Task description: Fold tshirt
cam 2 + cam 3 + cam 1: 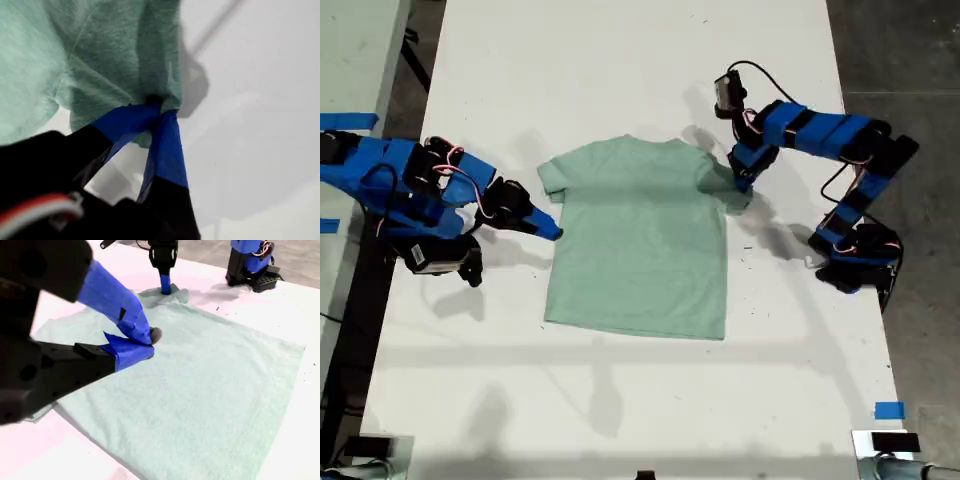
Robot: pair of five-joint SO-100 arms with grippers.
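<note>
The mint-green tshirt [640, 240] lies flat on the white table [620, 400]. My first gripper [159, 111] pinches its bunched sleeve. My second gripper [142, 342], tips pressed together, sits over the opposite sleeve edge; whether cloth is caught, I cannot tell.

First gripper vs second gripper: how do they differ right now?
My first gripper is pinching the tshirt's bunched sleeve at the exterior view's right; my second gripper sits at the opposite edge, over flat cloth, grip unclear. First arm reaches down steeply; second lies low. Both have blue fingers closed.
</note>
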